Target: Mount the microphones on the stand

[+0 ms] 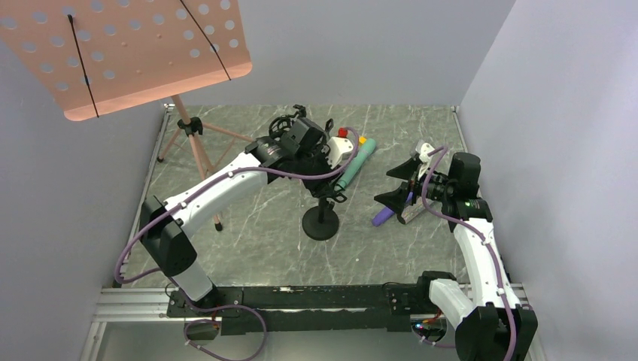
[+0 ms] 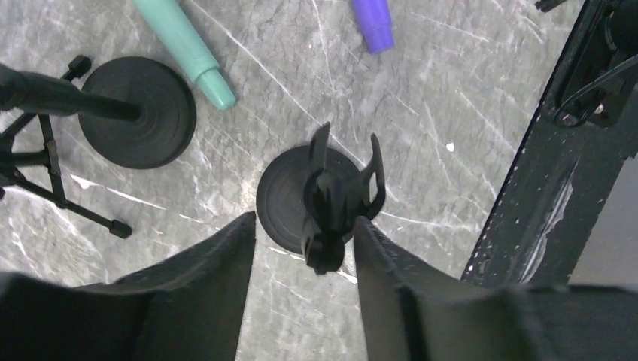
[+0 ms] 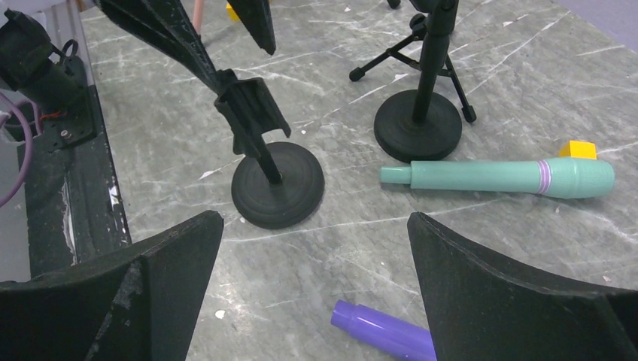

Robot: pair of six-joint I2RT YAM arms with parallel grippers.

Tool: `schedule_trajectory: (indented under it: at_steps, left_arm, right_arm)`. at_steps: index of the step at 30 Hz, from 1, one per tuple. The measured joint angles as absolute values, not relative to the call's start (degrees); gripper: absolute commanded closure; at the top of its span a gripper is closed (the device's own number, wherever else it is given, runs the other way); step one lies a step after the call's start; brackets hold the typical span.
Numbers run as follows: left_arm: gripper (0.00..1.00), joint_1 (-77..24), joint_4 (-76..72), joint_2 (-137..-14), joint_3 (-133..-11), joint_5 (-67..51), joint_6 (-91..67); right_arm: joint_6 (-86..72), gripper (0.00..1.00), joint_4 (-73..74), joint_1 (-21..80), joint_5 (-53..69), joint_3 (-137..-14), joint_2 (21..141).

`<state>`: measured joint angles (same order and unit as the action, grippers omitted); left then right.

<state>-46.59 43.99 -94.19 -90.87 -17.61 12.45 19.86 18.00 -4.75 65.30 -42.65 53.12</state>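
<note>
A black stand with a round base (image 1: 320, 223) carries a clip (image 2: 338, 195) at its top. My left gripper (image 2: 305, 222) is open with the clip's lower part between its fingers, close against the right finger. The clip also shows in the right wrist view (image 3: 248, 113). The teal-green microphone (image 1: 355, 167) lies on the table behind the stand. The purple microphone (image 1: 384, 216) lies just below my right gripper (image 1: 397, 186), which is open and empty above it (image 3: 316, 226). The grey-brown microphone (image 1: 412, 214) lies beside the purple one, partly hidden.
A second round-base stand (image 3: 417, 124) and a small tripod (image 2: 45, 173) stand near the teal microphone. A yellow cube (image 3: 578, 149) lies by its head. A pink music stand (image 1: 128, 53) rises at the back left. The black mounting rail (image 1: 301, 301) runs along the near edge.
</note>
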Motion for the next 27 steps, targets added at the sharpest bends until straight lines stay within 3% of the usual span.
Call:
schedule_trajectory:
  at_steps: [11,17,21,27]
  left_arm:
    - [0.28,-46.61,38.61,-82.5,-85.97,-13.56,5.3]
    - [0.23,-46.61,28.45,-64.45,-67.75,-12.99,0.36]
    - [0.02,-46.61,23.62,-52.25,-51.94,-11.42,-4.16]
    - [0.01,-46.5,18.81,-35.64,-34.13,-4.91,-13.45]
  right_arm:
    - [22.04,0.0,19.77,-4.75,65.58,-42.5,52.88]
    - [22.96,0.0,20.12,-4.75,65.69,-42.35,52.49]
    - [20.27,0.0,18.59,-4.75,65.41,-41.71,52.49]
    - [4.89,0.0,10.66,-6.15,55.27,-39.29,53.52]
